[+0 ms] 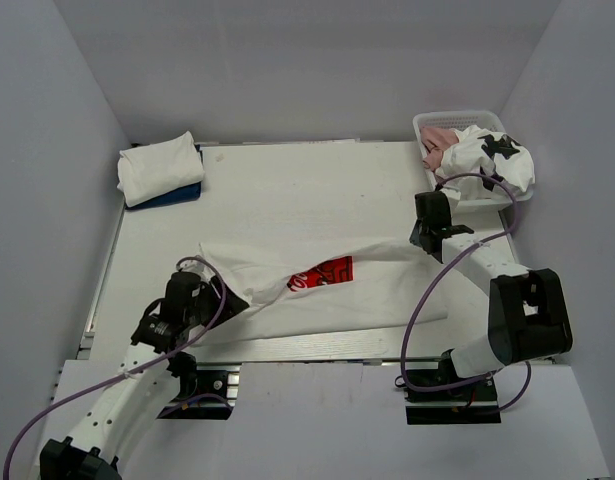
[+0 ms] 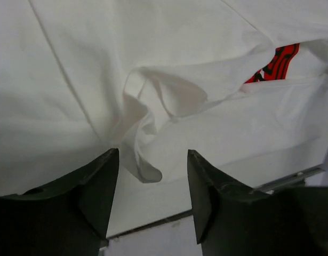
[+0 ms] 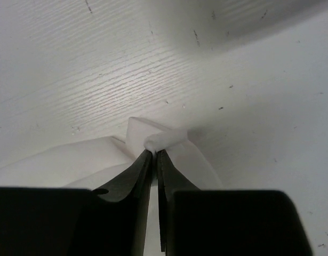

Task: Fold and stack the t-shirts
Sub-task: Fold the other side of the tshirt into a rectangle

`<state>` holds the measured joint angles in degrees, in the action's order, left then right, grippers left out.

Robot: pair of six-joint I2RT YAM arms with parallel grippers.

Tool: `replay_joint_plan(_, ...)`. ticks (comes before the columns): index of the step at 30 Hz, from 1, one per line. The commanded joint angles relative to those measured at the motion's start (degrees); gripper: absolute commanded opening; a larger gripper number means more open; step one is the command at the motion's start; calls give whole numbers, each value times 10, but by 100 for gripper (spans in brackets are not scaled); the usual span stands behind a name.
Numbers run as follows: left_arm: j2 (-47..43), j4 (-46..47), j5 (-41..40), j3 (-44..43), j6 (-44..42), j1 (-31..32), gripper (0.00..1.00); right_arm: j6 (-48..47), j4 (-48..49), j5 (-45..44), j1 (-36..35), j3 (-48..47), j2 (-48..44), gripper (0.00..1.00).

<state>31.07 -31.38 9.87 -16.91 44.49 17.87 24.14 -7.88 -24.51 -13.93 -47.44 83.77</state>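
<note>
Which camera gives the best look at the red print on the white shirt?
Top external: the red print lies in the open on the white shirt, though creased. Left wrist catches only a sliver behind a fold. Right wrist shows none, just pinched white cloth.

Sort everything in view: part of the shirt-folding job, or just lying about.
Job: red-print white tee, folded white tee, folded blue tee under it, pink tee, black-patched white tee.
Lying about: white lattice basket holding the last two.
</note>
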Motion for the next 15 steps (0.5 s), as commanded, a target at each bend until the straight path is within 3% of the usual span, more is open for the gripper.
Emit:
replay_joint_plan(1, -14, -39, 52, 0, 3, 2, 68, 61, -35, -49, 3, 0, -8, 16)
replay_joint_plan(3, -31, -54, 52, -8, 3, 2, 86, 81, -61, -57, 3, 8, -13, 39)
replay_joint_plan(4, -37, -55, 67, -16, 3, 2, 100, 107, -68, -69, 6, 9, -23, 62)
replay_joint_plan(10, -43, -60, 18, -94, -3, 2, 100, 148, -119, -97, 7, -10, -82, 82)
replay_joint_plan(11, -36, -49, 6, -101, -3, 2, 100, 144, -109, -79, 8, -9, -108, 90)
replay_joint_plan(13, 1, -27, -29, -115, -3, 2, 100, 107, -87, -53, 6, -4, -123, 90)
replay_joint_plan(15, 41, 23, -40, -115, -11, 2, 100, 53, -42, 40, 3, -8, -135, 90)
